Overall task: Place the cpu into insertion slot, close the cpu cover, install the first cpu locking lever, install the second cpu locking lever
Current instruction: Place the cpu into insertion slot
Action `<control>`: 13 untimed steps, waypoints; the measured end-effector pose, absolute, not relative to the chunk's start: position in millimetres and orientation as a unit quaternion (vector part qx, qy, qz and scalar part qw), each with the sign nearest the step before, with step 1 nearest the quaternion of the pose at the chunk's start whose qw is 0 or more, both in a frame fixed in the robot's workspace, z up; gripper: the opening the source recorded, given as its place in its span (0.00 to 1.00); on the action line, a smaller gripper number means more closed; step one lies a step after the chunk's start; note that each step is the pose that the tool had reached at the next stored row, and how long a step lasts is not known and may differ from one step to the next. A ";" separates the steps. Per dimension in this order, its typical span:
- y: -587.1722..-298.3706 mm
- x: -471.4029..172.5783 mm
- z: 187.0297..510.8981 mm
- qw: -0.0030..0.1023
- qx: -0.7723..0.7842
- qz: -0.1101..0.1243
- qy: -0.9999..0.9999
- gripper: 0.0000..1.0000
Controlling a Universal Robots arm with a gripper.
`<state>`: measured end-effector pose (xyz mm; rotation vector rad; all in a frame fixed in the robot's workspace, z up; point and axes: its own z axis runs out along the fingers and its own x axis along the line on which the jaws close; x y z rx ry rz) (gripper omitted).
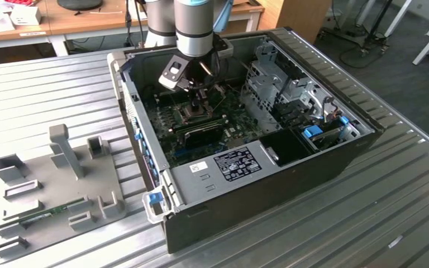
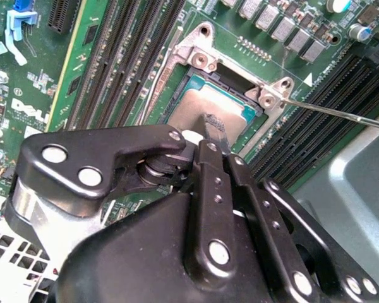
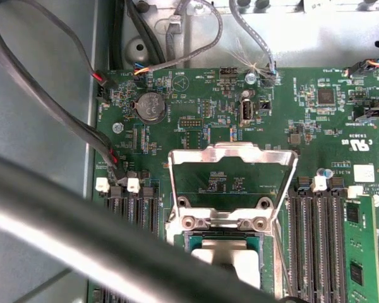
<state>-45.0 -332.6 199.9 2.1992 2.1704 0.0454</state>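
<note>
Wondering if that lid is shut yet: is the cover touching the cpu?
Apart. In the first wrist view the cover stands swung open on its hinge, green board showing through its window, while the cpu lies flat beyond the hinge.

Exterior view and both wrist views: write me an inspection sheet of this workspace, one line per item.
Surface: slatted metal table carrying the open computer case.
Job's things: cpu lies in the insertion slot; cpu cover stands raised open; a thin locking lever sticks out beside the slot.
Clutter: grey fixture tray at the exterior view's left, with a green memory stick on it.
Grippers: pincer is right above the cpu, inside the case.
Cables: dark cables run along the board's edge to plugs.
Surroundings: wooden desks behind the table.
</note>
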 end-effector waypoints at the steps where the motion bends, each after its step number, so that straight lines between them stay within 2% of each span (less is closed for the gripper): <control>1: -332.7 -45.1 199.7 0.026 0.711 0.015 0.702 0.10; 13: -332.6 -45.0 198.2 0.026 0.711 0.015 0.702 0.10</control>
